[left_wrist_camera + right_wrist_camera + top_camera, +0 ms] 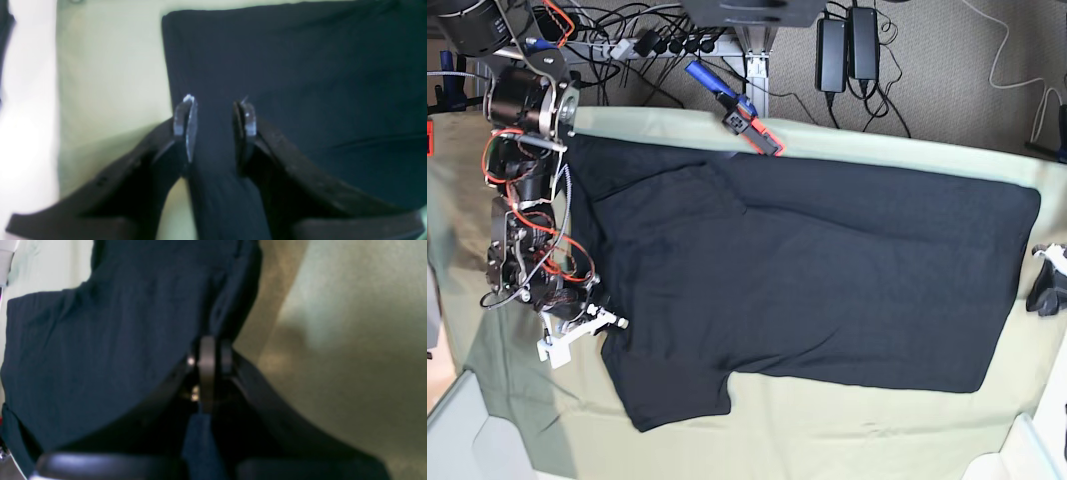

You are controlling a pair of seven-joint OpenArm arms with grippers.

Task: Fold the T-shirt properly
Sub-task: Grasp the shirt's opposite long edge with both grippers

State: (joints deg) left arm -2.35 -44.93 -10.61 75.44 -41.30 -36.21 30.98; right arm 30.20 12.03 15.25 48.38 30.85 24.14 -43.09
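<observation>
1. T-shirt [827,280] is lying spread across the middle of the counter [847,430]
2. Right gripper [208,350] is pinching shirt fabric at frame left
3. Left gripper [215,115] is hanging spread over the shirt edge

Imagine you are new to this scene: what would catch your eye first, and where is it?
The large black short-sleeved fabric T-shirt dominates, spread flat across the pale green cloth covering the table. At the base view's left edge, the right claw is shut on the shirt's fabric beside a sleeve. At the far right edge, the left claw is open with a strip of shirt between its fingers.
</observation>
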